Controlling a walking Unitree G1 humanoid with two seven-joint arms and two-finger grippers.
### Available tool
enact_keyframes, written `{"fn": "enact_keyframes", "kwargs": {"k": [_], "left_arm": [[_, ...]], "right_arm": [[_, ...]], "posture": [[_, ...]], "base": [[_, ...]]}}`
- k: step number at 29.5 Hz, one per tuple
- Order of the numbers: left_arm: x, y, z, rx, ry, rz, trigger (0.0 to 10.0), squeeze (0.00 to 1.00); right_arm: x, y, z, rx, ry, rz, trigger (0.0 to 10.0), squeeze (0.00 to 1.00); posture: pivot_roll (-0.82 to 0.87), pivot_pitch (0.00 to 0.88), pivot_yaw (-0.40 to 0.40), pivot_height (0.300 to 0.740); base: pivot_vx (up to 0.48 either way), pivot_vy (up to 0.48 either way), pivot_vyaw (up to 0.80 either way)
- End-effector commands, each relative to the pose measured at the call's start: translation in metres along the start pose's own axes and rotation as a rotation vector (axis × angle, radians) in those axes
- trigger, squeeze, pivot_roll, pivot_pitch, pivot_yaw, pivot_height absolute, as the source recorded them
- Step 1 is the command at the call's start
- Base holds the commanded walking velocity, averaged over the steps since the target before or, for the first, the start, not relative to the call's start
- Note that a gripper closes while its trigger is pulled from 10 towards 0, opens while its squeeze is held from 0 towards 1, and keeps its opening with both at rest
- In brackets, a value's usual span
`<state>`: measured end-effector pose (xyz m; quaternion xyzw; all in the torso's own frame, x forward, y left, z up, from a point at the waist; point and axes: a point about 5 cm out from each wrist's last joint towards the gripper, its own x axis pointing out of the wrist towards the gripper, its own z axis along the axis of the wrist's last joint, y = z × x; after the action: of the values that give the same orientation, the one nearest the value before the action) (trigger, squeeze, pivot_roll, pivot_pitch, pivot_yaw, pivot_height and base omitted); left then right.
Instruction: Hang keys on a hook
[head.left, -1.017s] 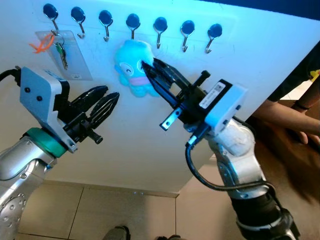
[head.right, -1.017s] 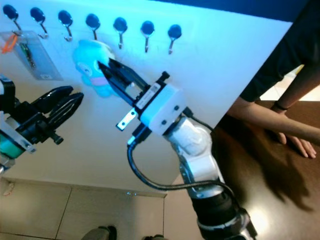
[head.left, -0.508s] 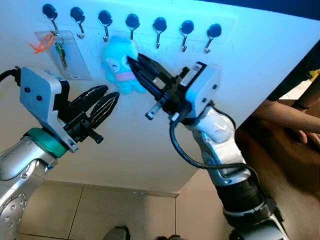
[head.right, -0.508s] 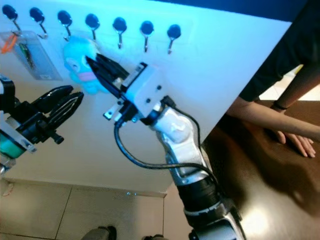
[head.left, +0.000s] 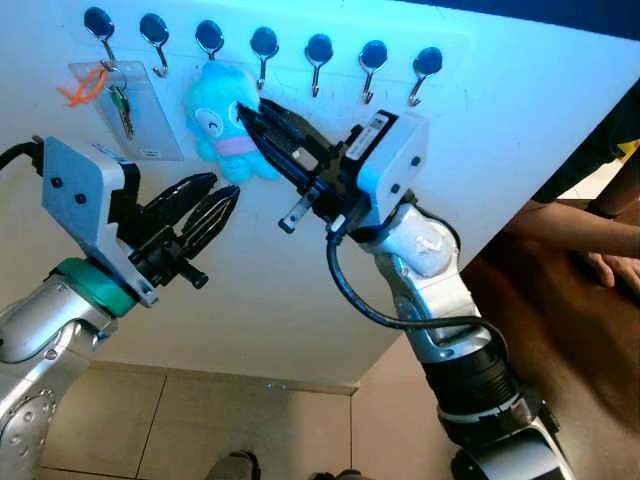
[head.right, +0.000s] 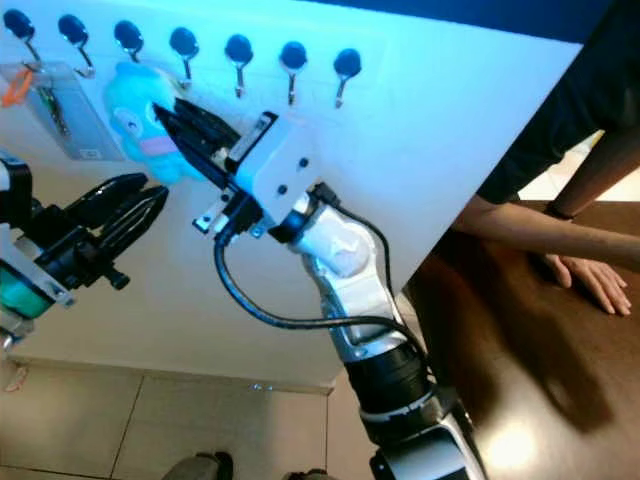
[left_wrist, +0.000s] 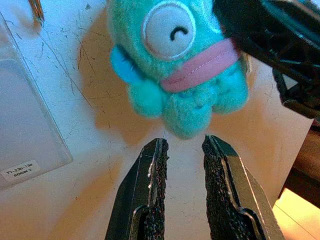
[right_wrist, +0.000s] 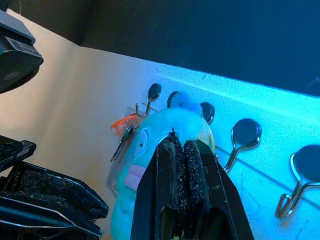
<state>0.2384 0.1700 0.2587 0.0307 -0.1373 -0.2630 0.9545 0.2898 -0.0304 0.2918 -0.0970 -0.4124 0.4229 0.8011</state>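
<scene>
Right tool (head.left: 250, 112) grips plush keychain (head.left: 218, 118); keys hang on leftmost hook.

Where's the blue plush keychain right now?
In the left eye view the blue plush keychain is up against the white wall, pinched by the right gripper, just below the third hook from the robot's left and right of the clear card holder.

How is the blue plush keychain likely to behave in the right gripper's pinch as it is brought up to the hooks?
The blue plush keychain looks soft and stuffed, so it probably squashes between the right gripper's fingers. It seems light for its bulk, so slipping looks unlikely. Pinched at one side, its free body may sag or swing near the hooks.
</scene>
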Motion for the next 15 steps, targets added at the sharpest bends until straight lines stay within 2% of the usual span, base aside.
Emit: {"fn": "enact_keyframes", "kwargs": {"k": [1, 11, 15], "left_arm": [[-0.001, -0.003, -0.002, 0.0, 0.012, -0.007, 10.0, 0.0], [-0.001, -0.003, -0.001, 0.001, 0.01, -0.009, 10.0, 0.0], [0.0, -0.002, 0.0, 0.002, 0.008, -0.01, 10.0, 0.0]], "right_arm": [[0.001, -0.001, 0.004, -0.034, -0.02, 0.003, 10.0, 0.0], [-0.004, -0.004, 0.0, -0.039, 0.01, -0.032, 10.0, 0.0], [-0.001, -0.009, -0.007, 0.011, 0.044, -0.078, 10.0, 0.0]], "posture": [[0.13, 0.069, 0.014, 0.74], [0.13, 0.069, 0.019, 0.74], [0.13, 0.071, 0.02, 0.74]], "base": [[0.0, 0.0, 0.0], [0.0, 0.0, 0.0], [0.0, 0.0, 0.0]]}}
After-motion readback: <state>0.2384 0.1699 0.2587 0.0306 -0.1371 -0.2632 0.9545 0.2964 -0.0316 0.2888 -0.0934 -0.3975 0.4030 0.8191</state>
